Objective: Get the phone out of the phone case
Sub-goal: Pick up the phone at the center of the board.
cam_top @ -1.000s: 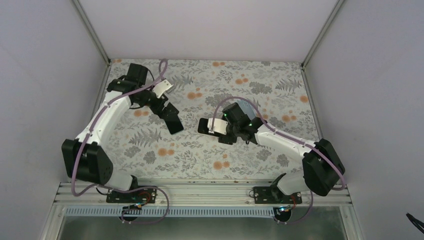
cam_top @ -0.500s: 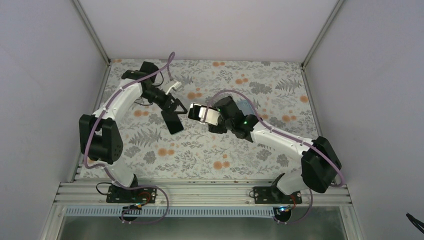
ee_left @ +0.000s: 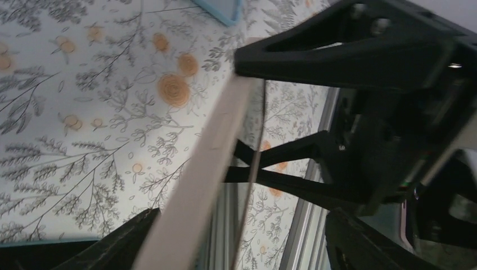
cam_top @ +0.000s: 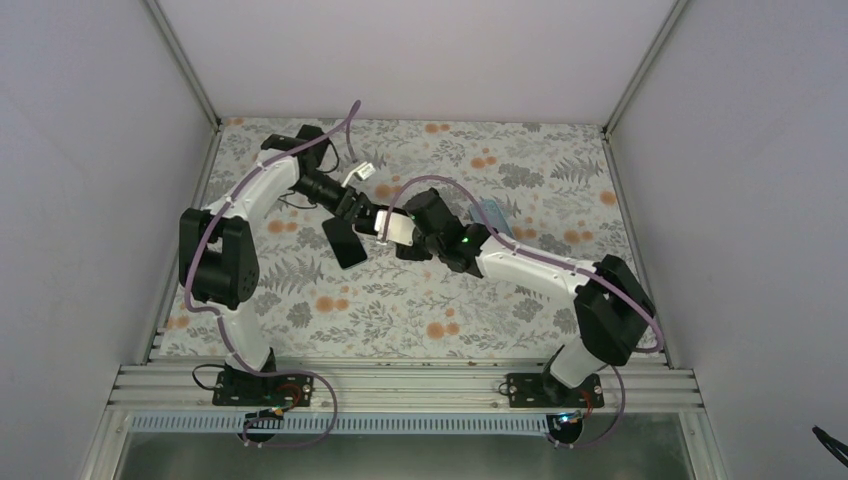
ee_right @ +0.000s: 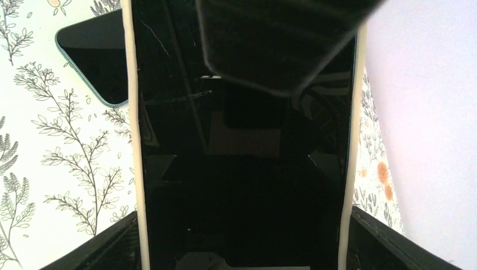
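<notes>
Swinging in over the last second, the left gripper (cam_top: 362, 212) now meets the far end of the cream phone case (ee_right: 135, 140), its jaws narrowing around the rim; whether they grip yet I cannot tell. The right gripper (cam_top: 408, 236) clamps the case off the table (cam_top: 560, 160), with the phone (ee_right: 242, 185) inside it, so the peeling looks about to begin. Counted: two grippers, one cream case, two phones, with the second phone (cam_top: 345, 243) lying bare just below the left gripper, and one pale blue item (cam_top: 492, 212) behind the right gripper.
</notes>
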{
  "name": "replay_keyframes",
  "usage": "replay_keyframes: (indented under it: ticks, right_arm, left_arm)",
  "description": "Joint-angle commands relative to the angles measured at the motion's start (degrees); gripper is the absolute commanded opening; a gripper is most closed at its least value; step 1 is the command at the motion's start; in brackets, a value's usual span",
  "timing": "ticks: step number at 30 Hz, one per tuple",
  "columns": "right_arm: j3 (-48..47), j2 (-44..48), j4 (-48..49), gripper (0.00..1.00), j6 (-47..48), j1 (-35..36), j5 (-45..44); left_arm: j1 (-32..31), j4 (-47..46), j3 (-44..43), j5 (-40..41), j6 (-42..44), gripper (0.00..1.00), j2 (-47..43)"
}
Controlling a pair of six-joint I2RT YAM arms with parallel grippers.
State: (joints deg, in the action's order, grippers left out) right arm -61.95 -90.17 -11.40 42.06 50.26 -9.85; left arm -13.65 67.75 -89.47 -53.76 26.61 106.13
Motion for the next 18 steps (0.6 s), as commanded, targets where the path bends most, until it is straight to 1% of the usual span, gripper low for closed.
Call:
replay_keyframes:
  ticks: [1,2,7,10,12,14,16,18]
  right_arm:
    - [-3.61,-1.5,5.07,0.49,-0.13,0.63,-2.84]
    - [-3.81,-1.93,5.27,0.49,-0.08,0.63,-3.57]
    - [-4.34,-3.01,6.88,0.48,-0.46,0.69,-5.9]
    - [-4.65,-2.77,6.36,0.48,-0.31,0.71,-5.53]
    - [-4.81,-2.68,5.81,0.48,-0.34,0.64,-5.31]
    - [-4.99,-2.57,5.02,0.49,-0.51,0.86,-4.87]
    - [-5.26,-2.35,4.0,0.53,-0.98,0.88,-4.1]
    - [-6.07,-2.41,1.72,0.67,-1.63,0.81,-3.35]
  left_arm:
    - [-0.06,2.99,-1.4,-5.15,3.28,0.68,0.36]
    - [-0.06,3.82,-1.26,-5.74,4.06,0.65,0.61]
    - [-0.06,7.56,-0.79,-6.62,7.34,0.43,2.24]
    - [0.0,7.27,-0.04,-6.95,7.32,0.35,2.5]
    - [0.03,7.21,-0.51,-6.8,7.1,0.26,2.57]
    - [-0.06,7.42,-1.36,-6.85,7.26,0.24,2.64]
    - [-0.06,7.91,-2.41,-7.18,7.86,0.18,2.58]
    - [-0.07,8.18,-3.45,-7.13,8.74,0.09,2.23]
